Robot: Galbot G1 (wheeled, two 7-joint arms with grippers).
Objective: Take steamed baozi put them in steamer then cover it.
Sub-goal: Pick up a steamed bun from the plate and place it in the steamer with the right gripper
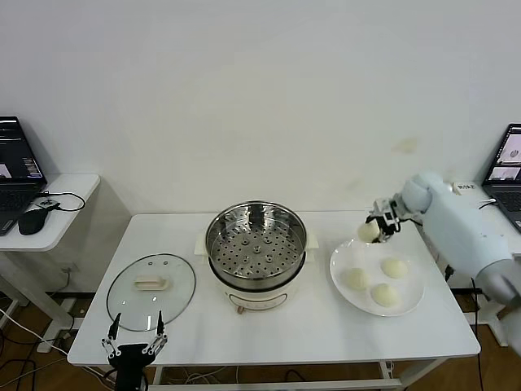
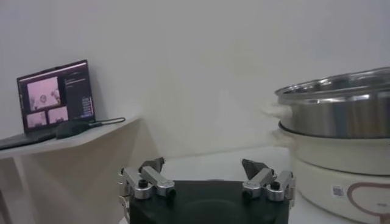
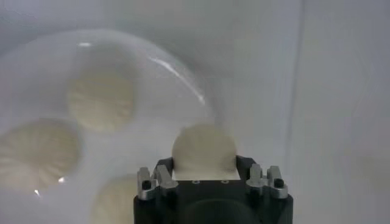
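My right gripper (image 1: pixel 373 230) is shut on one steamed baozi (image 1: pixel 368 232), a cream-white bun held over the far left rim of the white plate (image 1: pixel 338 277). In the right wrist view the bun (image 3: pixel 204 149) sits between the two fingers. Three more baozi (image 1: pixel 356 278) (image 1: pixel 394 267) (image 1: pixel 383 294) lie on the plate. The steamer (image 1: pixel 256 236), a shiny steel pot with a perforated tray, stands mid-table with nothing in it. The glass cover (image 1: pixel 151 283) lies flat to its left. My left gripper (image 1: pixel 135 336) hangs open at the table's front left edge.
A side table (image 1: pixel 61 220) on the left carries a laptop (image 1: pixel 16 171) and a mouse (image 1: pixel 34 218). Another laptop (image 1: pixel 506 167) stands at the far right. From the left wrist, the steamer (image 2: pixel 335 112) rises close beside the open fingers.
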